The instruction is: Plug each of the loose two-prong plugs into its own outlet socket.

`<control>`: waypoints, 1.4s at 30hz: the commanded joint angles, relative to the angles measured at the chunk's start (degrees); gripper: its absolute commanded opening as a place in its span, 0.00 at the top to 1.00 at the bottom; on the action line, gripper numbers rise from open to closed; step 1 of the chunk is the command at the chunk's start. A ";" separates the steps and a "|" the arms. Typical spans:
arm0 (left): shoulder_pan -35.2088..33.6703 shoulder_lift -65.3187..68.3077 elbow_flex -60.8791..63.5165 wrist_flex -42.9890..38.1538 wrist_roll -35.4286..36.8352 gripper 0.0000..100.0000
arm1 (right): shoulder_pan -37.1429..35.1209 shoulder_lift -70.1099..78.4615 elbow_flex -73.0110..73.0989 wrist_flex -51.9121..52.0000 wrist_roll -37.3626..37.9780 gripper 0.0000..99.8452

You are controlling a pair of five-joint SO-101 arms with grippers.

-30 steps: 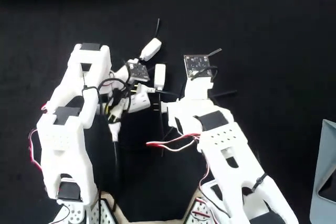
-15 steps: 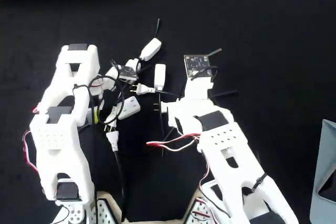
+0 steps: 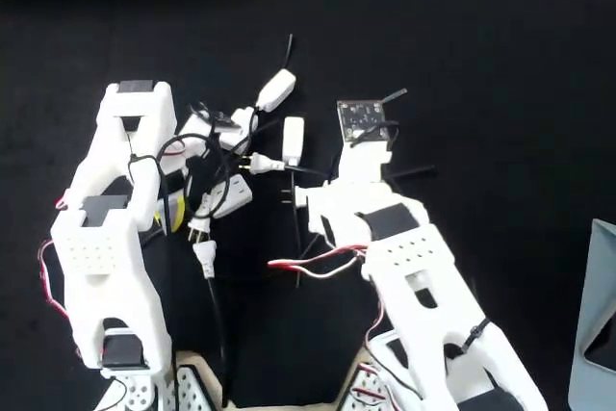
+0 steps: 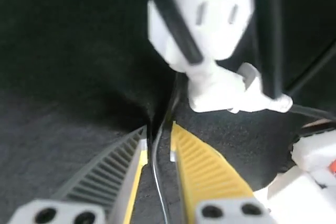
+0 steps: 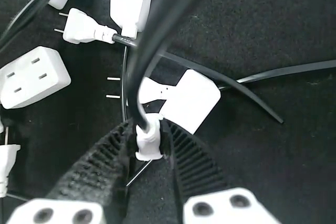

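Observation:
My left gripper (image 4: 157, 153) is slightly open around a thin black cord (image 4: 156, 167), just short of a white outlet socket (image 4: 202, 19) and a white plug (image 4: 226, 90). In the high view this gripper (image 3: 178, 211) sits left of that socket (image 3: 229, 197). My right gripper (image 5: 148, 145) is shut on a white two-prong plug (image 5: 148, 139) whose black cord rises toward the camera. In front of it lie another white plug (image 5: 181, 98), a loose plug (image 5: 84, 27) and a socket (image 5: 34, 77). In the high view the right gripper (image 3: 300, 197) is at the table's centre.
Two more white socket blocks (image 3: 275, 90) (image 3: 293, 140) lie beyond the grippers among tangled black cords. A loose plug (image 3: 204, 255) rests near the left gripper. A grey-blue container (image 3: 602, 324) stands at the right edge of the black cloth.
The left arm has pulled back to the left, dragging the socket, plugs and cords with it. The right arm has stayed put.

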 commanded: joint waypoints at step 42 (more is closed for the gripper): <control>12.00 -46.68 48.22 -52.31 26.90 0.91 | 0.26 -0.48 -0.48 -1.05 -0.44 0.99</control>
